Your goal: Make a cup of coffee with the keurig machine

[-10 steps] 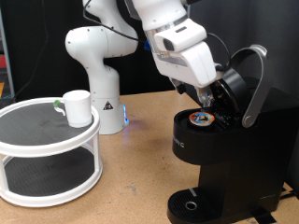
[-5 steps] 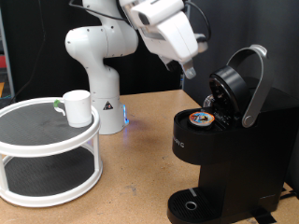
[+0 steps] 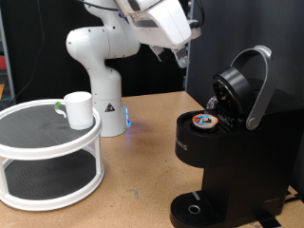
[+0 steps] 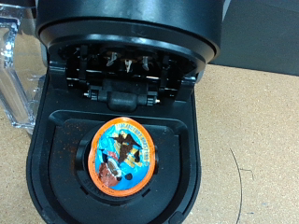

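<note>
Raised clear of the keurig machine (image 3: 228, 142), the gripper (image 3: 182, 59) now hangs high near the exterior view's top, well apart from the brew chamber it was pressed into a second ago. Whether its fingers are open or closed cannot be told from either view; nothing is seen between them. The pod (image 3: 205, 121) sits seated in the chamber, orange-rimmed foil lid up, and the wrist view shows the same pod (image 4: 127, 158) centred in its well below the needle block of the open lid (image 4: 131, 28). The lid handle (image 3: 258, 87) stands tilted back, so the machine is not yet closed. Judged from this, pod loading appears complete and the arm has withdrawn. Unchanged from the earlier frames: the cup (image 3: 78, 109) stands on the top tier of the white round shelf (image 3: 47, 152) at the exterior view's left, well apart from the machine, and the drip base (image 3: 195, 208) carries nothing. The counter (image 3: 142, 180) lies between them.
</note>
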`<control>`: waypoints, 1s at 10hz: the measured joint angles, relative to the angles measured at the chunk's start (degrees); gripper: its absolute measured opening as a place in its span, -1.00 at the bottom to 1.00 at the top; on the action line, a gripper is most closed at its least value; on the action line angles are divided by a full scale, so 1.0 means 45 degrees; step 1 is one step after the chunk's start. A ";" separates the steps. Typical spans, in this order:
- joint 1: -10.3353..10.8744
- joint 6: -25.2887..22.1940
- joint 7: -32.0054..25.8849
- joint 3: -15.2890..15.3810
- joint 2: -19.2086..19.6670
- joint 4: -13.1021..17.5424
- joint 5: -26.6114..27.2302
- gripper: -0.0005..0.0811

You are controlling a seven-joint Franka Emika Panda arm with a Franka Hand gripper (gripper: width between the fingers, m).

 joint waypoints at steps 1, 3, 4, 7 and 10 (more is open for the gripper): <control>0.0021 0.0001 0.0043 0.0016 0.0026 -0.0009 0.0245 0.99; 0.0180 0.0091 0.0737 0.0233 0.0056 0.0048 0.1162 0.99; 0.0287 0.0164 0.1129 0.0440 0.0073 0.0166 0.1549 0.99; 0.0615 0.0773 0.2104 0.1320 0.0113 0.0414 0.1688 0.99; 0.0741 0.1375 0.2999 0.2238 0.0219 0.0427 0.1410 0.99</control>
